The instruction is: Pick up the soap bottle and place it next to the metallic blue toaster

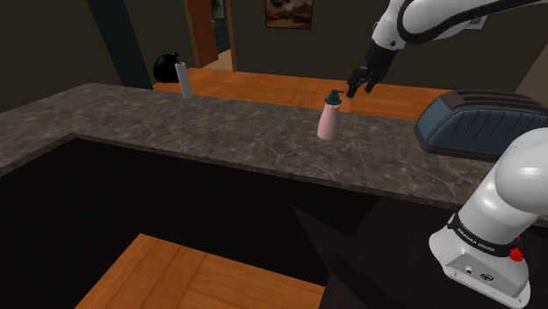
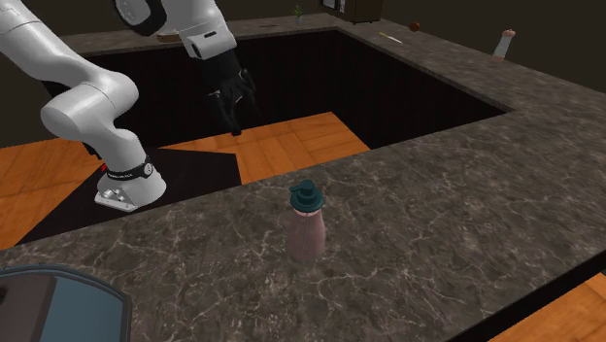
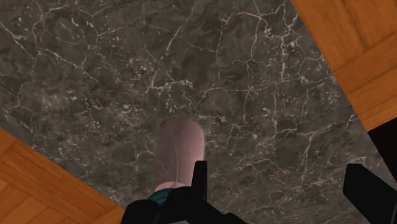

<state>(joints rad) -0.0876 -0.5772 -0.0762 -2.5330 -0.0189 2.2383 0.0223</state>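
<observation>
In the shoulder view the pink soap bottle (image 1: 330, 120), capped in dark teal, stands upright on the dark marbled counter (image 1: 219, 132). It is well apart from the dark blue toaster (image 1: 479, 123) at that view's right. The gripper (image 1: 355, 88) hangs just above and right of the cap, seemingly clear of it.

The second exterior view makes the gap plain: the gripper (image 2: 236, 121) hovers higher than the bottle (image 2: 306, 231) and away from it. A corner of the toaster (image 2: 49, 303) sits at the lower left.

In the wrist view the fingers (image 3: 199, 181) stand wide apart and hold nothing. The bottle (image 3: 180, 147) lies beyond one finger, not in the gap between them.
</observation>
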